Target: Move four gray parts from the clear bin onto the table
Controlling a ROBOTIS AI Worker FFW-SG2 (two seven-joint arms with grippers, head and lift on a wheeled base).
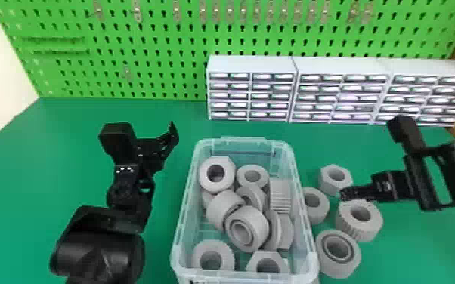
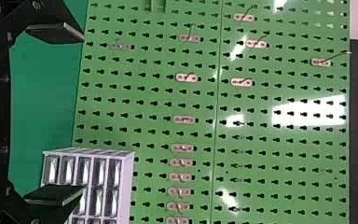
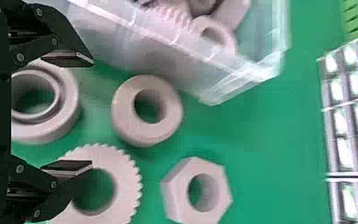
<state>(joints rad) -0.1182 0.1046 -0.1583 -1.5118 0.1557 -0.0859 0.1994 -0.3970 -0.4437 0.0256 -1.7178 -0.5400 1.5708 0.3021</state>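
At three o'clock from the clear bin (image 1: 242, 141), the right pincer (image 1: 345, 194) is spread; at ten, the left pincer (image 1: 168, 140) too.

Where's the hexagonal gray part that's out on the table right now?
In the head view, it is right of the clear bin, the farthest back of four gray parts on the table, just behind the plain ring.
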